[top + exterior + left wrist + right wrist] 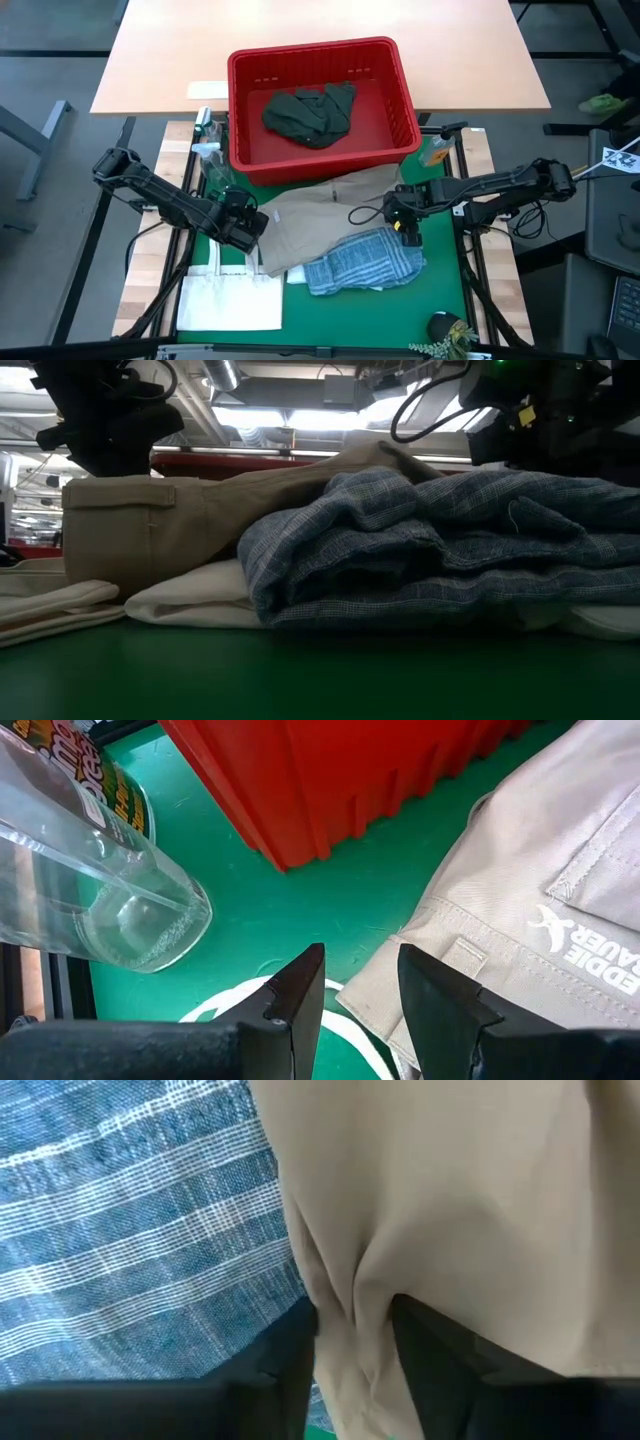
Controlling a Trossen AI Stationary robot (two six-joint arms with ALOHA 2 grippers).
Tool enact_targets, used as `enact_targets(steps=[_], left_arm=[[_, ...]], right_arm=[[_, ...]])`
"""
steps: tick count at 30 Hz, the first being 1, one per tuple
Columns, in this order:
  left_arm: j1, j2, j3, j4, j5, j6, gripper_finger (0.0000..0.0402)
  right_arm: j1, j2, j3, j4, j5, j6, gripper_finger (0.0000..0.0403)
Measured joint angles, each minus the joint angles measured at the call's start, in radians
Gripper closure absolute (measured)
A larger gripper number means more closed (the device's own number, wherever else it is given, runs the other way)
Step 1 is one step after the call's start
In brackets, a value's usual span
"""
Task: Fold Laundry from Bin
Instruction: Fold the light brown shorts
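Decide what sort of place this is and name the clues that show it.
Probably a robotics lab or workshop, not a home laundry room: the green mat sits in a metal-framed rig, industrial ceiling ducts and strip lights run overhead, and the red bin rests on a plain work table.

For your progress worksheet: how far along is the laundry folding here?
Done: blue checked garment lies folded on the mat. Now: right pincer is closing on the beige trousers; left pincer hangs open at their waistband. Left: dark green garment waits in the red bin.
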Motion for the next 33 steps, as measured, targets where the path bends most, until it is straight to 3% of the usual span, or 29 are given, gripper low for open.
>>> enact_targets(steps=[10, 15, 20, 23, 28, 33], left_arm=[[0.0, 0.0, 0.0, 0.009, 0.0, 0.0, 0.0278], [-0.003, 0.0, 0.0, 0.103, -0.065, 0.014, 0.0278], [-0.006, 0.0, 0.0, 0.301, -0.066, 0.193, 0.0278], [-0.006, 0.0, 0.0, 0.484, -0.017, 0.332, 0.0278], [-0.023, 0.0, 0.0, 0.741, 0.155, 0.567, 0.0278], [-0.089, 0.031, 0.002, 0.829, 0.236, 0.601, 0.0278]], right_arm=[[0.0, 0.0, 0.0, 0.003, 0.0, 0.0, 0.0395], [0.0, 0.0, 0.0, 0.003, 0.0, 0.0, 0.0383], [0.0, 0.0, 0.0, 0.003, -0.008, 0.0, 0.0397], [0.0, 0.0, 0.0, 0.003, -0.008, 0.0, 0.0396], [0.0, -0.001, 0.0, 0.002, -0.009, 0.0, 0.0395], [-0.001, -0.001, 0.0, 0.002, -0.009, 0.0, 0.0398]])
